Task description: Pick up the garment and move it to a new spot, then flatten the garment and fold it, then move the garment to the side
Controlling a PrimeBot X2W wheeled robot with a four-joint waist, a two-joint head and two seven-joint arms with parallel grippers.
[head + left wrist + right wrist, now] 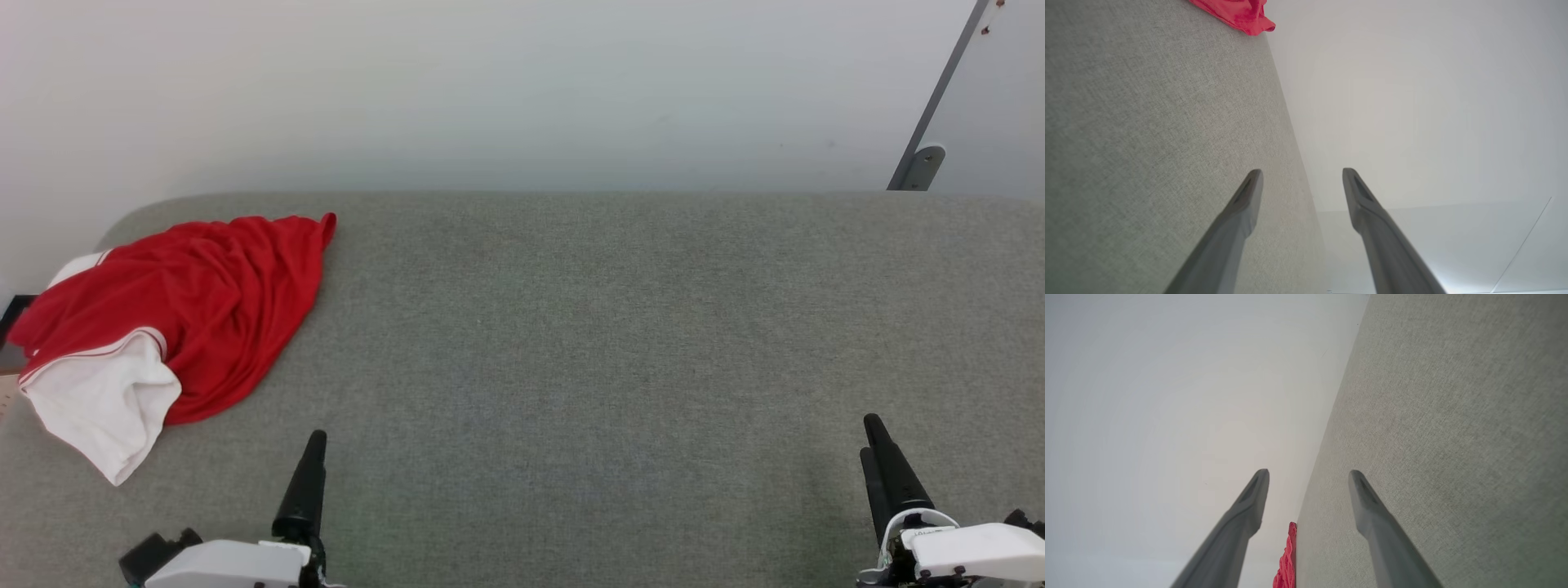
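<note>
Garment (pixel 196 310) lies bunched at the far-left end of the grey table (pixel 612 327), one white sleeve toward the near edge. Left claw (pixel 1302 173) and right claw (pixel 1308 473) hover released and empty, well apart from it. The cloth is probably soft, light and limp, best pinched at a raised red fold.

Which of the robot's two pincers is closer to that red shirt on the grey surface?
Left. The left pincer sits just short of the garment, not touching it; the right pincer is far across the grey surface.
</note>
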